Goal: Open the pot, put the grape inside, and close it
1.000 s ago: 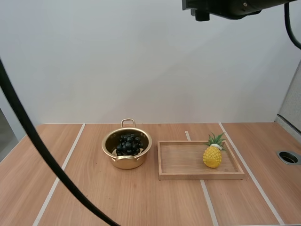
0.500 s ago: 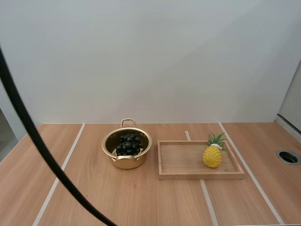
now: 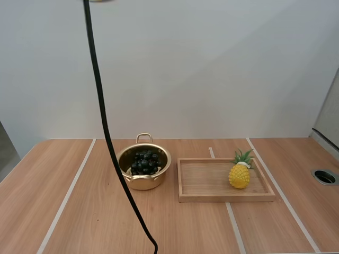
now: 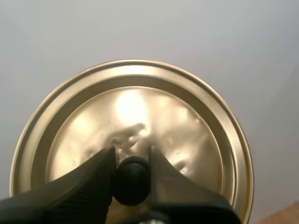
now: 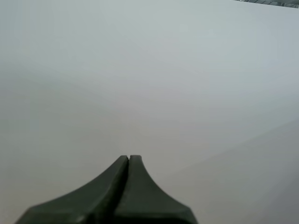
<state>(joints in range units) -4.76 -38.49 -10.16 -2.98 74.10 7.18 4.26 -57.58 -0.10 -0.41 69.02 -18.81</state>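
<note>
A gold pot (image 3: 143,168) stands uncovered on the table, left of centre, with a dark bunch of grapes (image 3: 144,161) lying inside it. Its gold lid (image 4: 187,126) hangs in front of the pale wall, and my left gripper (image 4: 132,161) is shut on the lid's black knob (image 4: 132,181), one finger on each side. My right gripper (image 5: 129,159) faces the plain wall, its two fingers pressed together into a single dark wedge with nothing between them.
A wooden tray (image 3: 212,180) lies just right of the pot, and a yellow toy pineapple (image 3: 239,171) stands upright at its right end. A round hole (image 3: 324,177) sits in the tabletop at the far right edge.
The dark arm piece seen at the top a second ago has left the high view. The pot, grapes, tray and pineapple have not moved.
</note>
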